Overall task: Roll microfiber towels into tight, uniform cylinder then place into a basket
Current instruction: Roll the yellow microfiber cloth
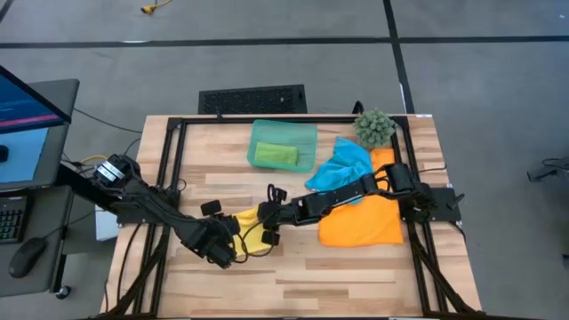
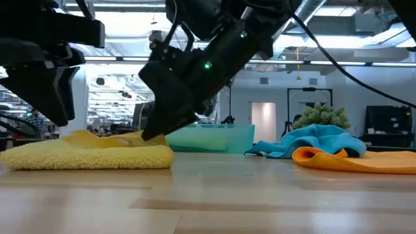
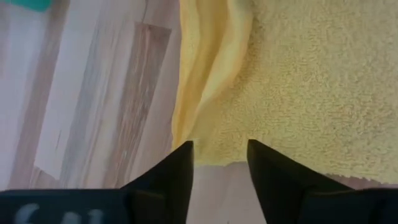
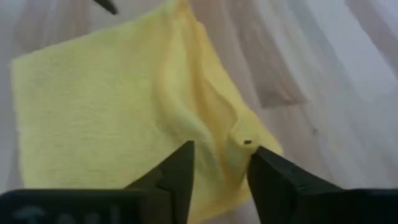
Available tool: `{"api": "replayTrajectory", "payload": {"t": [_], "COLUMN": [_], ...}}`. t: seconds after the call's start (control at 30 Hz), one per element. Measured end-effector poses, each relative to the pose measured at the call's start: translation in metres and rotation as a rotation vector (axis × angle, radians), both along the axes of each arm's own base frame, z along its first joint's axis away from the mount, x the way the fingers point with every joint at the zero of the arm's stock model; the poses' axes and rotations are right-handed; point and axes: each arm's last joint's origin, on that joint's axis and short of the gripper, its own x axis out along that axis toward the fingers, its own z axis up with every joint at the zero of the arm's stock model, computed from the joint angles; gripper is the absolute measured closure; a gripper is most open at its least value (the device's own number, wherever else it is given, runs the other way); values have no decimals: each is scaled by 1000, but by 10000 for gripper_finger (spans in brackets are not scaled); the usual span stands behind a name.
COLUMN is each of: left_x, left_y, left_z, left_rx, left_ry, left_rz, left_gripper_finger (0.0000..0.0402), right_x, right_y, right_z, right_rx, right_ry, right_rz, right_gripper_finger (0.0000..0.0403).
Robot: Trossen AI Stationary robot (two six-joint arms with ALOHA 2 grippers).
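A yellow towel [image 1: 252, 233] lies folded flat on the wooden table, with a raised ridge [image 4: 186, 118] running along it. My left gripper [image 3: 221, 155] stands open at the towel's left edge, its fingers pointing steeply down. My right gripper [image 4: 221, 158] is open and slants down over the towel's far side, its fingers on either side of the ridge. The teal basket [image 1: 307, 133] stands at the far middle with a green towel [image 1: 276, 155] inside. A blue towel [image 1: 342, 167] and an orange towel [image 1: 360, 224] lie under the right arm. My left gripper stands over the yellow towel's left edge with open fingers; I cannot tell whether they touch it. My right gripper reaches down to the towel's top [image 2: 153, 136] with open fingers astride the ridge; touching or just above, I cannot tell.
A spiky green plant ball [image 1: 375, 127] sits at the far right corner. Bare wood lies along the table's near edge [image 1: 293, 284] and at the far left. A desk with a monitor, keyboard and mouse stands off the table's left side.
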Motion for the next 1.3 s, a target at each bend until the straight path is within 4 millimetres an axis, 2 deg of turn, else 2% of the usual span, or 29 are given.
{"api": "replayTrajectory", "payload": {"t": [0.2, 0.37, 0.47, 0.53, 0.63, 0.73, 0.8, 0.9, 1.03, 1.17, 1.3], "left_x": [0, -3, -7, -10, -15, -13, -10, -5, -7, -14, -16], "left_y": [-1, -11, -24, -31, -37, -39, -42, -46, -44, -35, -29], "left_z": [0, 2, 2, 2, 3, 5, 6, 0, -16, -30, -44], "left_rx": [-7, 14, 32, 33, 68, 112, 103, 78, 56, 45, 3], "left_ry": [28, -12, -84, -104, -152, -243, -304, -346, -371, -375, -430], "left_rz": [-49, -107, -158, -184, -187, -170, -158, -190, -210, -155, -132], "left_gripper_finger": [232, 231, 230, 230, 230, 230, 230, 230, 230, 230, 230], "right_x": [-5, -21, -30, -35, -32, -22, -20, -10, -5, -3, 0], "right_y": [-5, -6, 2, 13, 30, 36, 34, 29, 19, 4, 2], "right_z": [25, 48, 58, 55, 47, 24, 8, -3, -1, -2, 1], "right_rx": [3, -20, -63, -100, -120, -135, -141, -118, -49, -11, 85], "right_ry": [-15, 63, 94, 100, 26, -24, -3, -42, -72, -68, -99], "right_rz": [-10, 2, 64, 134, 248, 314, 315, 303, 273, 228, 316], "right_gripper_finger": [200, 204, 213, 220, 229, 238, 245, 254, 269, 287, 302]}}
